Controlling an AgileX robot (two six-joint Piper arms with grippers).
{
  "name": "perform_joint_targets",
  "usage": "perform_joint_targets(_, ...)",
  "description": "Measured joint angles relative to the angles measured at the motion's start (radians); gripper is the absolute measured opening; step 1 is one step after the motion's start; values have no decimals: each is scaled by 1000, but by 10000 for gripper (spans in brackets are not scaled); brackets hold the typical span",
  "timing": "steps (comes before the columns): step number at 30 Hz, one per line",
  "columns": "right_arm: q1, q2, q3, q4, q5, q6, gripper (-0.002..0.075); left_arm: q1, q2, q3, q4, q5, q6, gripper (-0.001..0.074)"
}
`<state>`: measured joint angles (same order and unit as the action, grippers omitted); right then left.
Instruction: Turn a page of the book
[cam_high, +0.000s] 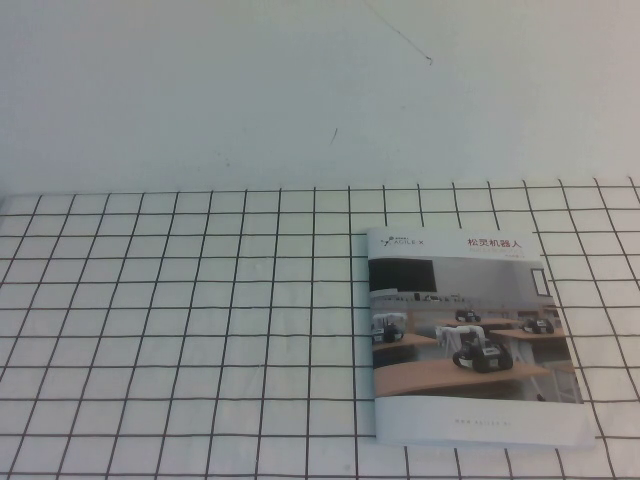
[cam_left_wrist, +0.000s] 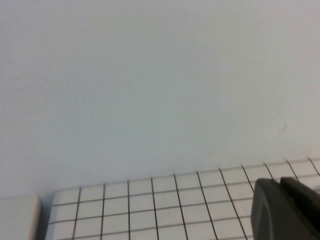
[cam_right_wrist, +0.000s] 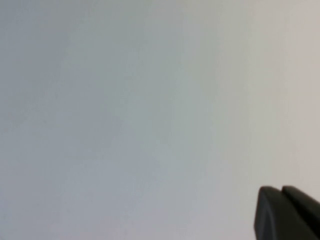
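I see the book lying closed and flat in the lower right of the high view, its spine toward the middle of the frame and its far edge near the right border. The page I care about is the cover leaf, face up: a photo of robots on wooden desks, a white band above it with a small logo and a red Chinese title, and a white band below. It lies flush on the rest of the book, nothing touching it.

The book rests on a white cloth with a black grid that covers the bench across the lower half of the high view. Behind the cloth a plain pale wall fills the upper half, marked by a few thin dark scratches.

Neither arm shows in the high view. The left gripper shows only in the lower right corner of its wrist view, above the grid cloth near the wall, its dark jaws pressed together with only a thin seam between them. The right gripper sits in the lower right corner of its own wrist view against plain pale wall, jaws together as well, holding nothing.
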<state>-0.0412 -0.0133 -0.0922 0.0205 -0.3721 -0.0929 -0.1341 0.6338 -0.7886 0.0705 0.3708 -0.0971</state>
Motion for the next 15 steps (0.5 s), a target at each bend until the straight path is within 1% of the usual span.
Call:
perform_joint_targets(3, 0, 29, -167, 0, 126, -63, -2, -32, 54, 0, -10, 13, 8, -2)
perform_joint_targets(6, 0, 120, -347, 0, 289, -99, -2, -46, 88, 0, -21, 13, 8, -2)
perform_joint_targets(11, 0, 366, -628, 0, 672, -128, -2, -46, 99, 0, -51, -19, 8, -2)
perform_joint_targets(15, 0, 557, -746, -5, 952, -176, -2, -46, 98, 0, -104, -35, 8, -2)
